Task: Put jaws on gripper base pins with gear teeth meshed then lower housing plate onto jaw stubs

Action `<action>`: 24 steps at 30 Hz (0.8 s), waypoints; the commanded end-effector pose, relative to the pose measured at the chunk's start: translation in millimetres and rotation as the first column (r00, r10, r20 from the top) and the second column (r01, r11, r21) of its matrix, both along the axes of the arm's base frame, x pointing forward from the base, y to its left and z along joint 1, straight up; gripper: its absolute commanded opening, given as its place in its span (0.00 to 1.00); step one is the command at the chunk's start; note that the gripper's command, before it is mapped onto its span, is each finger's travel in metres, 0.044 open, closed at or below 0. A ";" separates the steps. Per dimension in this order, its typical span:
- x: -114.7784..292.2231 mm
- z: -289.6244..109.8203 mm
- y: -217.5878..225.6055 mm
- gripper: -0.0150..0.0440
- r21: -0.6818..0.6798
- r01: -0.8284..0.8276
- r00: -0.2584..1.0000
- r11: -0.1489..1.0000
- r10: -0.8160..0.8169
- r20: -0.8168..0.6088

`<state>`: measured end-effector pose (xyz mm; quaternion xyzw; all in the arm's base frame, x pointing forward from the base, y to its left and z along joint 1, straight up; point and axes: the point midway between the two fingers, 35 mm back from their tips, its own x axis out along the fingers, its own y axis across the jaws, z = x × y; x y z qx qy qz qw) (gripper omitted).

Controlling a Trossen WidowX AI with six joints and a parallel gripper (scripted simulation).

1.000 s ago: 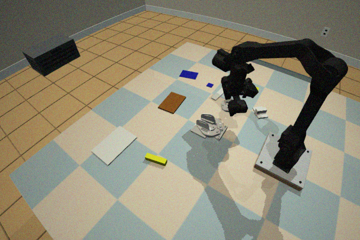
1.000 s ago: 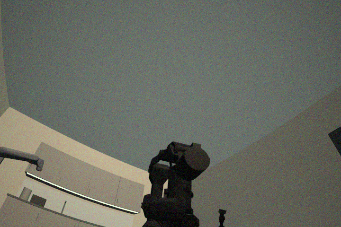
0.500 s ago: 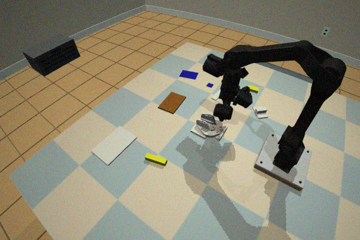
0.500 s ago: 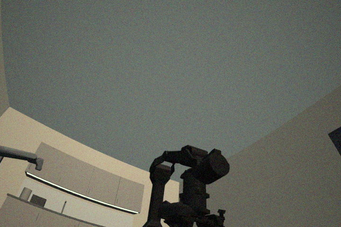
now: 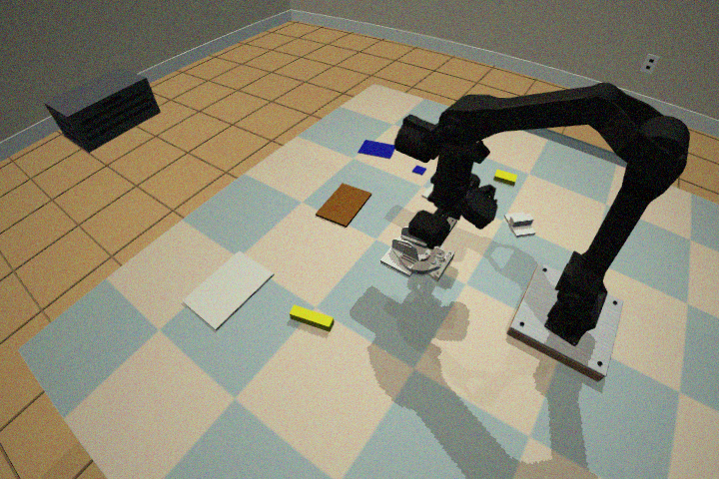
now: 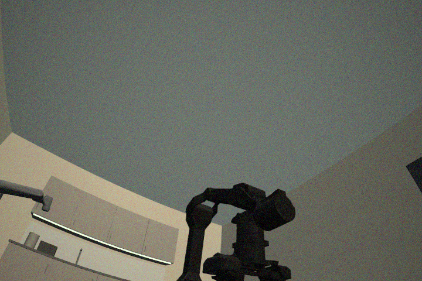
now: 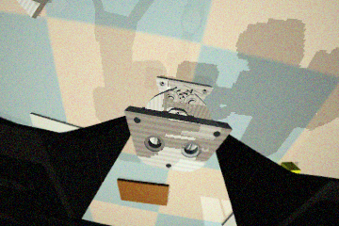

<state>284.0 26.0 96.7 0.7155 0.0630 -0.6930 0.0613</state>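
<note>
My gripper (image 5: pixel 453 221) (image 7: pixel 175 125) is shut on the housing plate (image 7: pixel 177 129), a pale grey plate with two round holes, gripped by its ends. It hangs above the gripper base (image 5: pixel 392 262) (image 7: pixel 184 86), which lies on the checkered mat. Both jaws are on the base; one jaw (image 5: pixel 404 249) shows in the top view. Their rounded gear ends lie side by side in the wrist view, partly hidden behind the held plate. The pins and full tooth contact are not clear. A finger hides part of the base in the top view. The exterior view shows neither plate nor base.
A white bracket (image 5: pixel 519 224) stands between the base assembly and the arm's mounting plate (image 5: pixel 609 327). A brown panel (image 5: pixel 344 205) (image 7: pixel 143 192), a white panel (image 5: pixel 229 289), a yellow bar (image 5: pixel 311 317) (image 7: pixel 291 167), a yellow block (image 5: pixel 505 177) and a blue panel (image 5: pixel 375 149) lie around.
</note>
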 end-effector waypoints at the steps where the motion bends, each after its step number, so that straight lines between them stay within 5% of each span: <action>1: -0.4 -0.1 0.0 0.85 -0.004 0.009 1.000 1.000 -0.009 0.000; 24: -14.5 -0.7 3.0 0.85 -0.004 0.009 1.000 1.000 -0.009 -0.001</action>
